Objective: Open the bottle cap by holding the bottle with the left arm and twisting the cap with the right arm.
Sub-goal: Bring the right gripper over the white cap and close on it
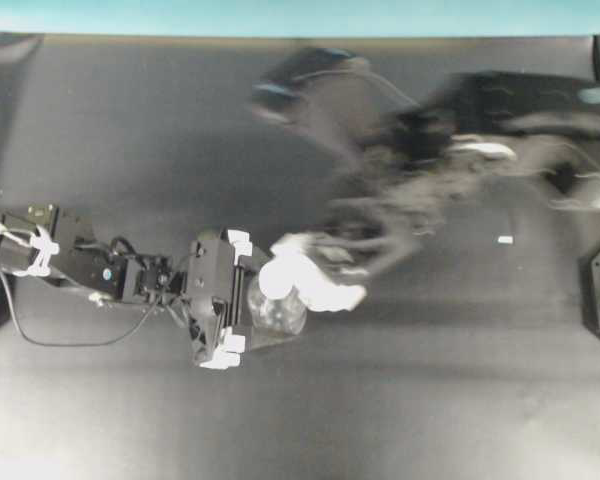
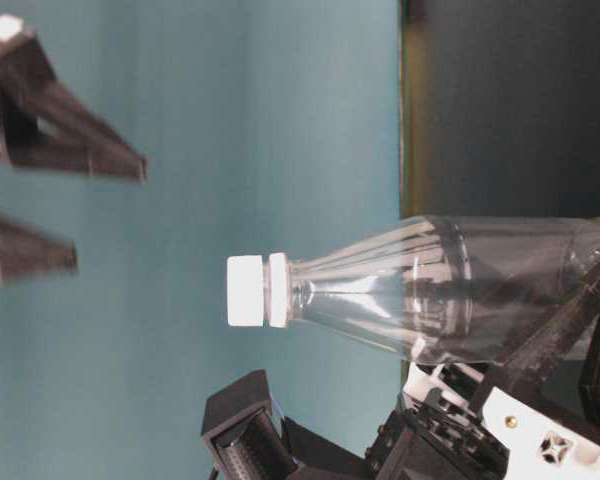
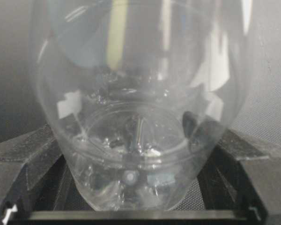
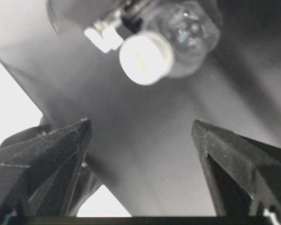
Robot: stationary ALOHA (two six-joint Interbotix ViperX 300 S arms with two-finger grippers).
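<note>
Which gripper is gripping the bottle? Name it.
The left gripper, on the slim cabled arm: its fingers clamp the bottle at the body. The right gripper is open, short of the cap, touching nothing.

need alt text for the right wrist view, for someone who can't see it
The bottle cap, white and round, faces the camera near the top of the frame, with the clear bottle behind it. The right pincer is open below, its two dark fingers spread wide at the bottom corners and touching nothing. A white-padded part of the left pincer shows beside the cap.
</note>
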